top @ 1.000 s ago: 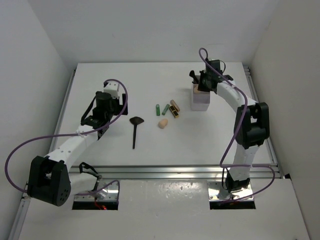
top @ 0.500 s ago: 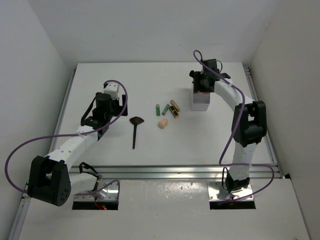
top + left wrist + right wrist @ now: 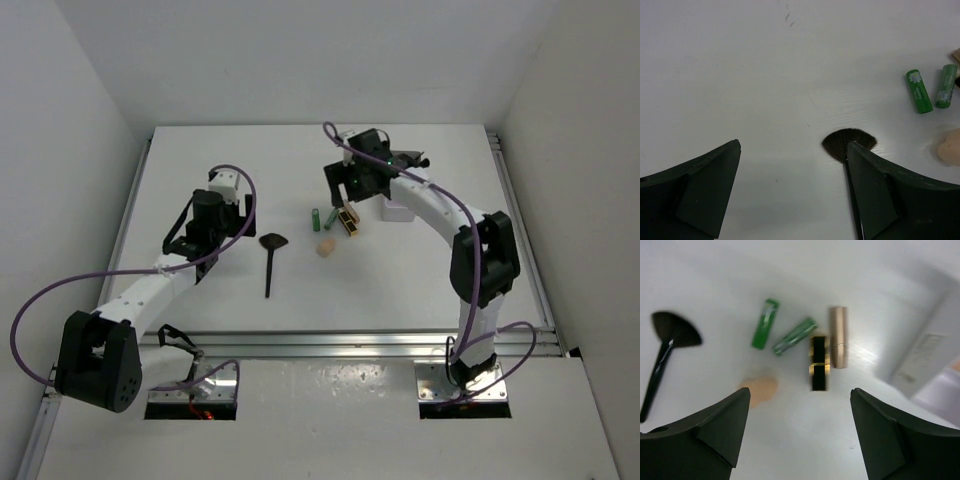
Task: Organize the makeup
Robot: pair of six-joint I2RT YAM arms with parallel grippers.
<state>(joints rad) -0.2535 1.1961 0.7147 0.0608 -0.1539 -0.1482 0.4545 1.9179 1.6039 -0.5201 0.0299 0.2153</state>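
top view: left claw (image 3: 243,215) wide open, empty, near the fan brush (image 3: 270,255) on the counter (image 3: 390,285). left wrist: brush head just beside its right finger. right wrist: right claw (image 3: 800,392) wide too, holding nothing, above the green tubes (image 3: 765,324), black-gold tube (image 3: 819,363), tan tube (image 3: 838,337) and sponge (image 3: 759,390), all outside the white box (image 3: 925,360).

The left arm (image 3: 150,290) stretches forward and inward, wrist bent down. The left gripper (image 3: 793,146) hangs with its jaws wide apart, holding nothing. The right arm (image 3: 440,205) rises from its base and arcs leftward. The right gripper (image 3: 800,390) points down, jaws spread wide and empty.
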